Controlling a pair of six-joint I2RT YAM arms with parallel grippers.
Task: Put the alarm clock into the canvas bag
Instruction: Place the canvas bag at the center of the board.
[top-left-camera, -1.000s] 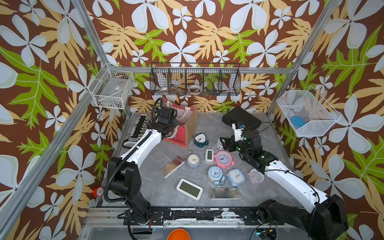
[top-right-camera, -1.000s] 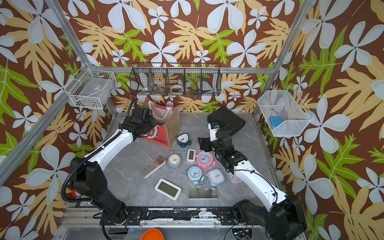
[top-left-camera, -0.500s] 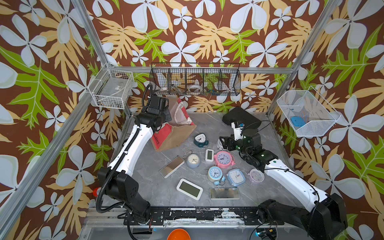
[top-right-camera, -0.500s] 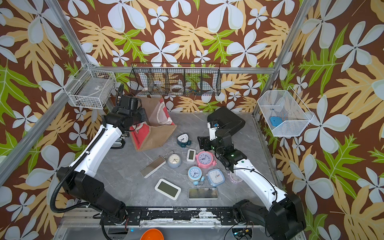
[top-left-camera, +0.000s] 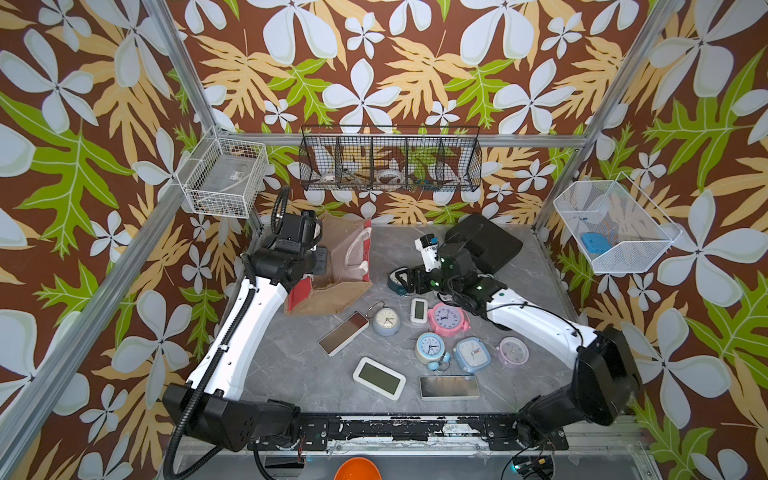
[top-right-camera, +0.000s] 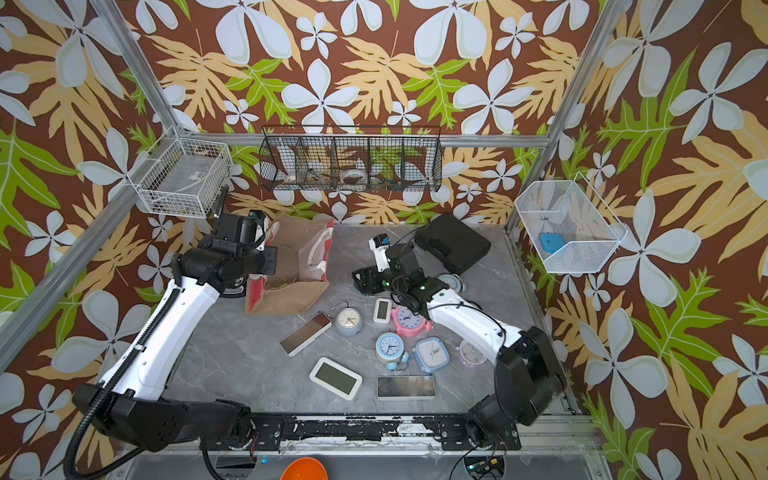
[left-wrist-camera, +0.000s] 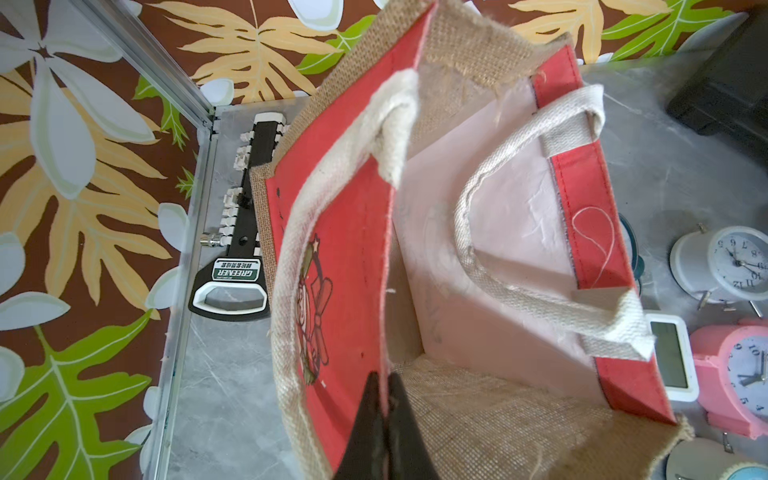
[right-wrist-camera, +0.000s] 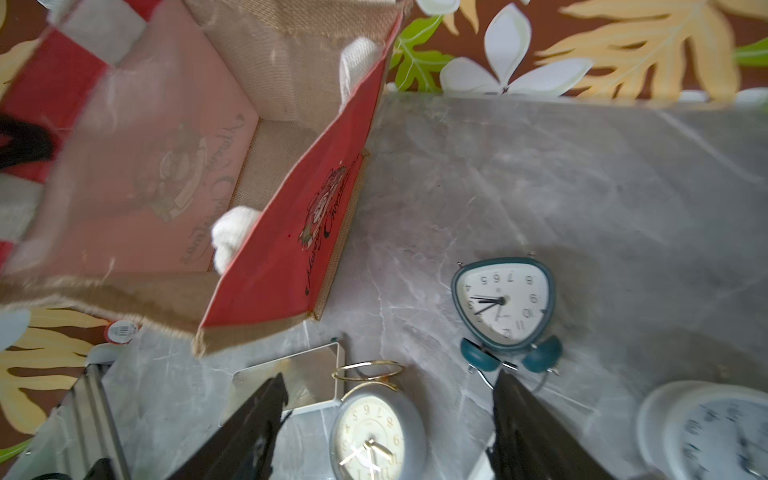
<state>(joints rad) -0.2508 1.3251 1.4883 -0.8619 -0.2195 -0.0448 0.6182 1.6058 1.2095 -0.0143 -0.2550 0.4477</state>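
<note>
A cell walled in brown wallpaper (top-left-camera: 374, 62) printed with white flowers and green leaves was seen around a grey marble-patterned tabletop (top-left-camera: 291, 365). The canvas bag (top-left-camera: 332, 291) was found at the far left of that surface, tipped over somewhat, with its mouth gaping upward and its pale lining exposed; one white handle was draped across the opening. A black case (top-left-camera: 484, 241) was set at the far right of the table. The left gripper (left-wrist-camera: 384, 380) was seen clamped tight on the rim of the bag's red emblem panel, its fingers pressed together with the fabric pinched between them. The right gripper (right-wrist-camera: 390, 376) was held well above the clocks with its jaws spread wide and nothing gripped. A white digital clock (top-left-camera: 379, 377) and two flat mirror-faced panels were laid toward the near edge. A pink twin-bell alarm clock (top-left-camera: 449, 318) was placed in the middle of the cluster, with a grey alarm clock (right-wrist-camera: 374, 432) bearing a gold ring handle beside it, nearer the table's front edge than the open jaws. The teal alarm clock (right-wrist-camera: 505, 303) was lying face up on the table just beyond the right fingertips, between the bag and the black case, outside the bag and untouched.
</note>
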